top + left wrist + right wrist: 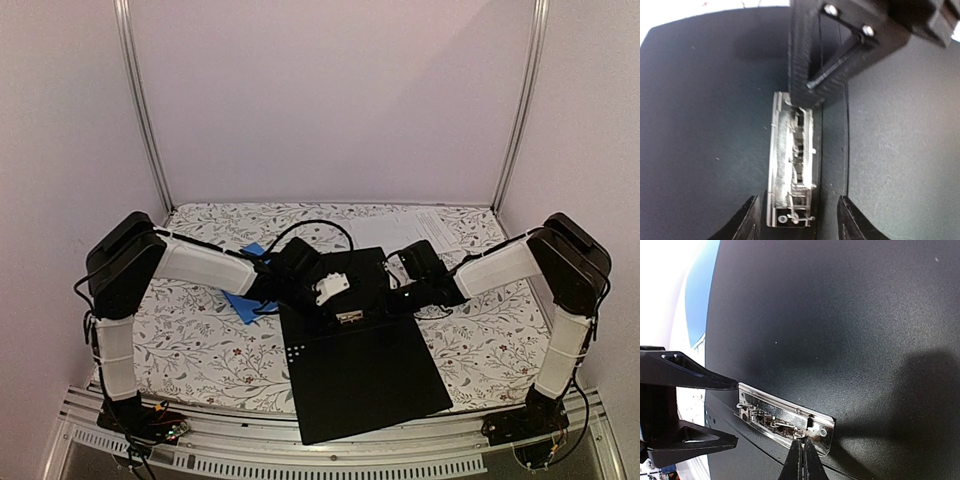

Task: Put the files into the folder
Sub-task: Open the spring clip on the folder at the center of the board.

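Note:
The folder (370, 375) lies open on the table, black inside up, with its metal clip (349, 318) along the spine. My left gripper (799, 221) is open, and its fingers straddle the near end of the clip (790, 160) with gaps on both sides. My right gripper (802, 444) is shut, its tips against the clip (782, 416) at its other end. In the left wrist view the right gripper (807, 92) comes down onto the clip's far end. The files (432, 222) lie at the back right of the table.
A smaller blue folder (243, 295) lies partly under the left arm, left of the open folder. A floral cloth (190, 340) covers the table. Metal posts (145, 110) and pale walls close in the back and sides.

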{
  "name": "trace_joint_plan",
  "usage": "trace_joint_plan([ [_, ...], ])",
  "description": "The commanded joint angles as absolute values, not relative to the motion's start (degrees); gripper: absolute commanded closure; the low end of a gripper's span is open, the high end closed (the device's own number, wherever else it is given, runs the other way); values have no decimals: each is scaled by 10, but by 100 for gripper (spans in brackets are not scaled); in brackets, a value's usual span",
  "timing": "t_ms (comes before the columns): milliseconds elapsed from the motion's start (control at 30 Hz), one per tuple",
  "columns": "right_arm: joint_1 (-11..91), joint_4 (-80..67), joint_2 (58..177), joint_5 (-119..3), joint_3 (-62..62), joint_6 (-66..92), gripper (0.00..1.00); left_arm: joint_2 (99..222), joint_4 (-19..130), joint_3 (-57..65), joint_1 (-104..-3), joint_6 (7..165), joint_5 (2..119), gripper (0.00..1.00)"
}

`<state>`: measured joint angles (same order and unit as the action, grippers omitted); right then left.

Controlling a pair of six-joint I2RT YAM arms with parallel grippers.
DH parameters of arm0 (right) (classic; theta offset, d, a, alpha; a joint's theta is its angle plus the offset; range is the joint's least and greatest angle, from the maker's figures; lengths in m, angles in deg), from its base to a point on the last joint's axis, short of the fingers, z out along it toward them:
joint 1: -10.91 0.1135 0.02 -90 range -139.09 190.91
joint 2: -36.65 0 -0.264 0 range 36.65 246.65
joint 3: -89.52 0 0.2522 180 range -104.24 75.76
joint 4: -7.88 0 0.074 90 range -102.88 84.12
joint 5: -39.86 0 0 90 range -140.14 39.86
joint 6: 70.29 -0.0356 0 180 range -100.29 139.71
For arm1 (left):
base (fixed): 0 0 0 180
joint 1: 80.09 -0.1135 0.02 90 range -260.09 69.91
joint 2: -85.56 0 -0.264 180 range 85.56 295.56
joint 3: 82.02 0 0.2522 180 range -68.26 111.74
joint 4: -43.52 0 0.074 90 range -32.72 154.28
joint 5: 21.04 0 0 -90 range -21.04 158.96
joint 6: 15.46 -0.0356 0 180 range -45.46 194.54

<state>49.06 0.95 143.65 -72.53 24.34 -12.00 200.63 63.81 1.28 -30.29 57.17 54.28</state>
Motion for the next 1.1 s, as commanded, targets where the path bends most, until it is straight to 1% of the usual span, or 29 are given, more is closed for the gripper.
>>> trace_joint_plan([
  [0, 480, -79, 1471, -736, 241, -90, 100, 2023, 671, 20, -308, 561, 509, 48],
  [200, 480, -78, 1487, -744, 235, -93, 100, 2049, 666, 33, -308, 563, 501, 50],
  [367, 480, -78, 1491, -744, 236, -93, 100, 2061, 649, 32, -307, 567, 498, 54],
  [533, 480, -81, 1497, -739, 232, -94, 100, 2076, 646, 28, -303, 572, 495, 66],
  [600, 480, -84, 1497, -727, 230, -98, 100, 2079, 636, 18, -299, 574, 495, 68],
  [833, 480, -89, 1512, -697, 214, -111, 100, 2101, 631, 7, -287, 570, 499, 75],
  [1067, 480, -72, 1510, -682, 207, -122, 100, 2108, 642, 11, -280, 556, 502, 78],
])
